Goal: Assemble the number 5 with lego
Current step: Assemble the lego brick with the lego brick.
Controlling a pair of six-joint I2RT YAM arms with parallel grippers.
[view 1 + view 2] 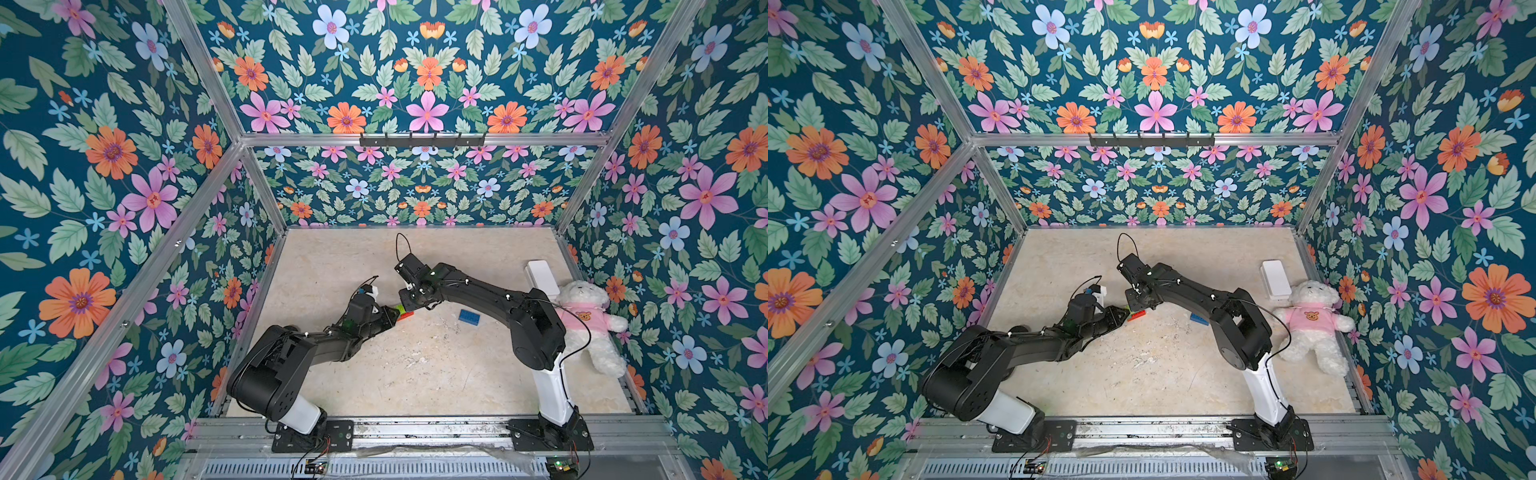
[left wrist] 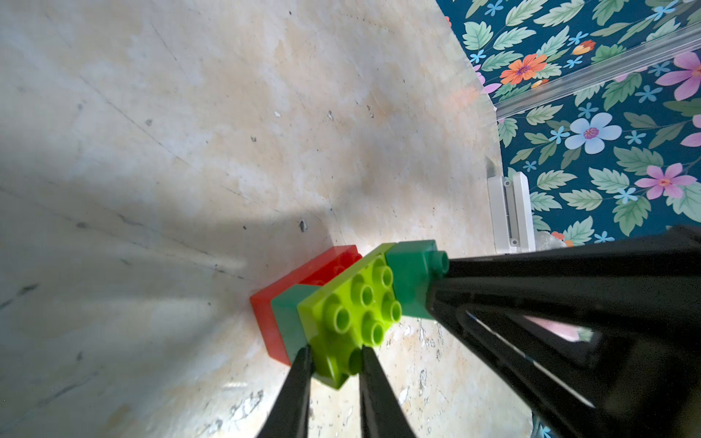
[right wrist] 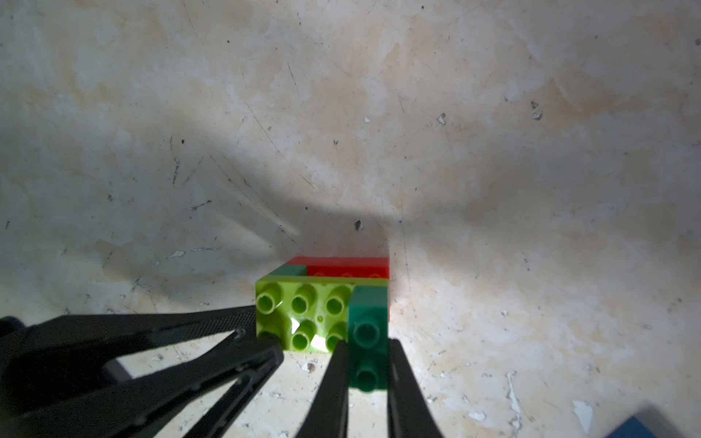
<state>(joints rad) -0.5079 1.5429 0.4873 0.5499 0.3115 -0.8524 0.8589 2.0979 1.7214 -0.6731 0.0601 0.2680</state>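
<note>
By left pincer [image 2: 334, 352], lime-green brick [image 2: 352, 307] being pinched across side walls; stack being carried on red brick [image 2: 265, 322], middle of bench [image 1: 415, 374]. Top dark-green brick [image 3: 368, 311] being pinched by right pincer [image 3: 368, 345]. Farther right, blue brick [image 1: 469, 318] lying apart. Judged light, rigid, slippery; flat walls being favoured over studs.

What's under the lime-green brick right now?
A small dark-green brick under one end, then the red brick on the table. The lime-green brick itself hides most of the red brick's top.
</note>
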